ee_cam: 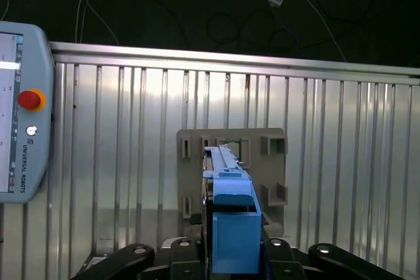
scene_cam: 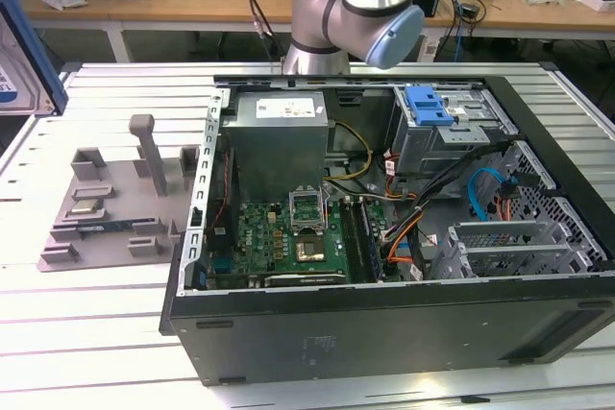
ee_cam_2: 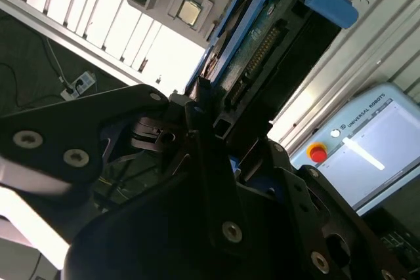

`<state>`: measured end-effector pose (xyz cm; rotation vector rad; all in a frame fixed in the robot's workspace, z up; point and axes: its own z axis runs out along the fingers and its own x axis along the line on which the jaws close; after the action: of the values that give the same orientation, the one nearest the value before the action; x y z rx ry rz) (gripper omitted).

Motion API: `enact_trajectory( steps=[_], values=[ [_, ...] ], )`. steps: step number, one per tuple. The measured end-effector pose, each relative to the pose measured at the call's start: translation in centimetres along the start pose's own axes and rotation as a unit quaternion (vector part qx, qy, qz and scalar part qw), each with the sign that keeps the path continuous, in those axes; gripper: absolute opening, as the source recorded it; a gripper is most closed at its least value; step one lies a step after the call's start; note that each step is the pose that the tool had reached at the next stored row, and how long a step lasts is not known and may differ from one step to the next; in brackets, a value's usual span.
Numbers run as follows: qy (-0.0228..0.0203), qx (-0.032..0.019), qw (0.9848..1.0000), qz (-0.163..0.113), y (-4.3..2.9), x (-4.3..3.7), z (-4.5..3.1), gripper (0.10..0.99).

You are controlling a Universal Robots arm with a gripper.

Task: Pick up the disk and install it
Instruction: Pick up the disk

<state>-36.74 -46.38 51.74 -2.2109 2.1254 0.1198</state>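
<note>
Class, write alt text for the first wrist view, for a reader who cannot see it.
The gripper holds the disk edge-on in its blue carrier, with a grey plastic stand behind it on a ribbed metal table. A teach pendant with a red button is also in view.

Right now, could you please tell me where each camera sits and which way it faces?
Exterior view: off the arm, looking down into the open computer case; an arm joint shows.
First wrist view: on the wrist, looking down past the tool holding the disk onto the grey stand.
Second wrist view: on the wrist, looking along the tool's dark links at the disk's connector side.
Shared: both wrist views show disk, grey stand and teach pendant.
</note>
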Motion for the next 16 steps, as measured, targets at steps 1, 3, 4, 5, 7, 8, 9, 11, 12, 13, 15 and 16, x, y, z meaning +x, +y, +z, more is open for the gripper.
enact_trajectory(
  steps=[1,3,4,5,7,8,9,11,12,13,15,16],
  values=[
    [0.0,0.0,1.0,0.0,0.0,0.15,-0.01,0.369],
    [0.0,0.0,1.0,0.0,0.02,0.46,-0.04,0.369],
    [0.0,0.0,1.0,0.0,0.03,0.66,-0.07,0.369],
    [0.0,0.0,1.0,0.0,0.03,0.8,-0.08,0.369],
    [0.0,0.0,1.0,0.0,0.05,1.23,-0.13,0.369],
    [0.0,0.0,1.0,0.0,0.05,1.4,-0.14,0.369],
    [0.0,0.0,1.0,0.0,0.06,1.52,-0.16,0.369],
    [0.0,0.0001,1.0,0.0,0.07,1.86,-0.19,0.369],
    [0.0,0.0,1.0,0.0,0.08,2.07,-0.22,0.369],
    [-0.0001,0.0001,1.0,0.0,0.09,2.19,-0.23,0.369],
    [0.0,0.0,1.0,0.0,0.1,2.52,-0.27,0.369],
    [0.0,0.0,1.0,0.0,0.11,2.81,-0.3,0.369]
  ],
)
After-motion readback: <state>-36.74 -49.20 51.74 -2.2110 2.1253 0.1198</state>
